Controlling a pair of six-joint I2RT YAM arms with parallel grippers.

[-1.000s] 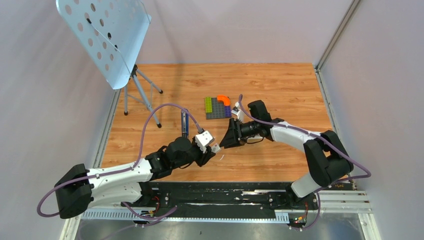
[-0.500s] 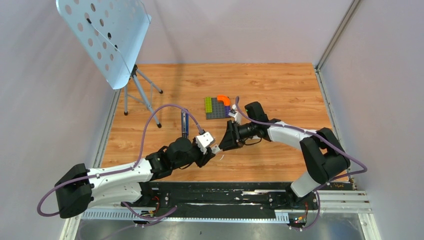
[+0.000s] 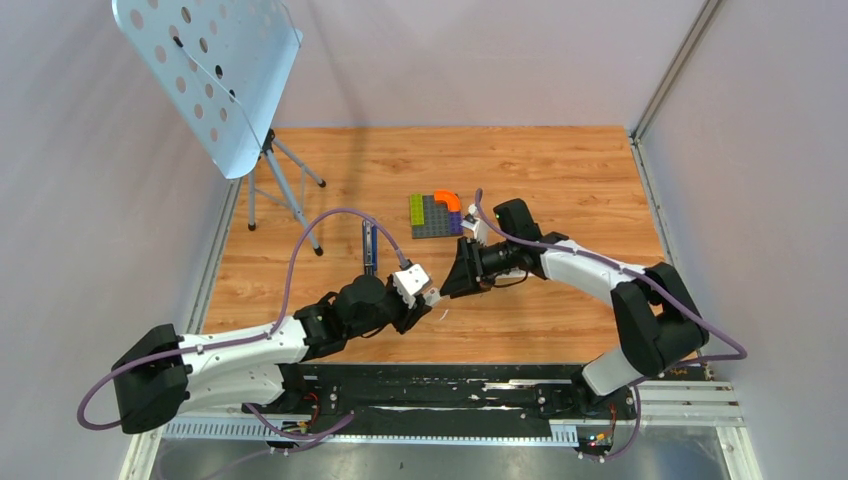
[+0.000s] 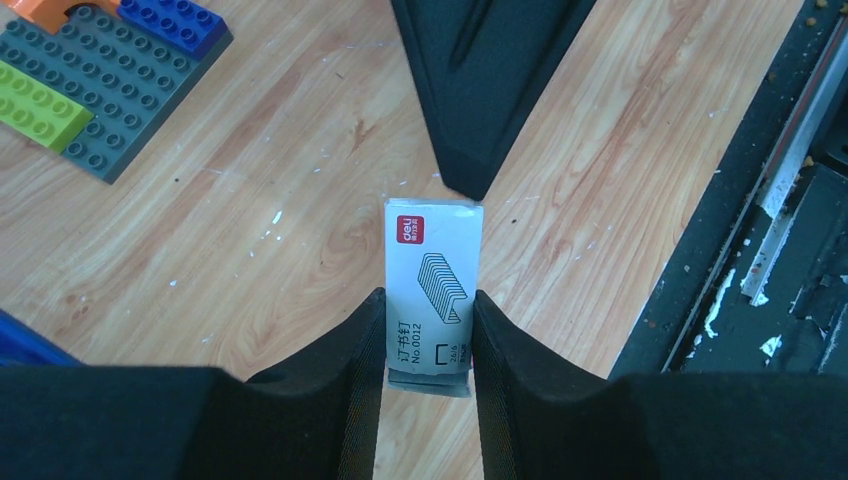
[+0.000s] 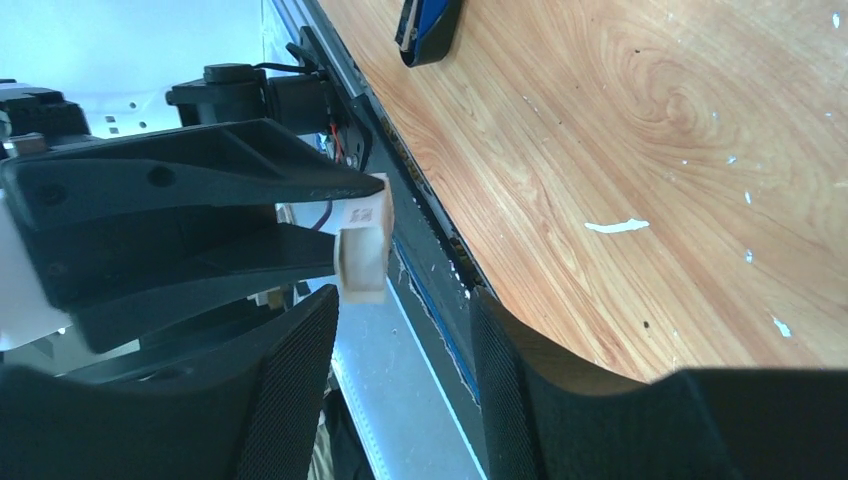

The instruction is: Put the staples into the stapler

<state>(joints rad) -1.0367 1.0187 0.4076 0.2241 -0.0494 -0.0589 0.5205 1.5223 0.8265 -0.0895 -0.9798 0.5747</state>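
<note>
Left wrist view: the staple box (image 4: 433, 290), white and printed, is pinched across its narrow sides by the left gripper (image 4: 428, 335). The box's near half sits between the pads and its far half sticks out free. It is held off the wood, printed face toward the camera. The right gripper (image 4: 478, 90) meets it nose-on from the far side, tip right at the box's free end. Touching or a hair apart, cannot tell.

Right wrist view: the right gripper's jaws stand apart with a moderate gap and nothing between them. The box sits end-on just ahead of that gap, clamped above and below by the left fingers (image 5: 200, 190).

Top external view: both arms reach low and forward, forearms converging so the grippers meet head to head at the box. The left arm is stretched nearly flat from its base. The right arm bends round in a hook.

- Stapler (image 3: 369, 245): slim, blue, flat on the table (image 3: 560, 180), left of and beyond the box, apart from both grippers.
- Block plate (image 3: 435, 215): beyond the box, close by the right wrist.
- Music stand (image 3: 210, 80): far left of and beyond the box, tripod feet on the wood.
- Room to move: open wood right of and beyond the box.
- Near edge: a black base rail (image 3: 450, 385) runs close on the near side of the box.
</note>
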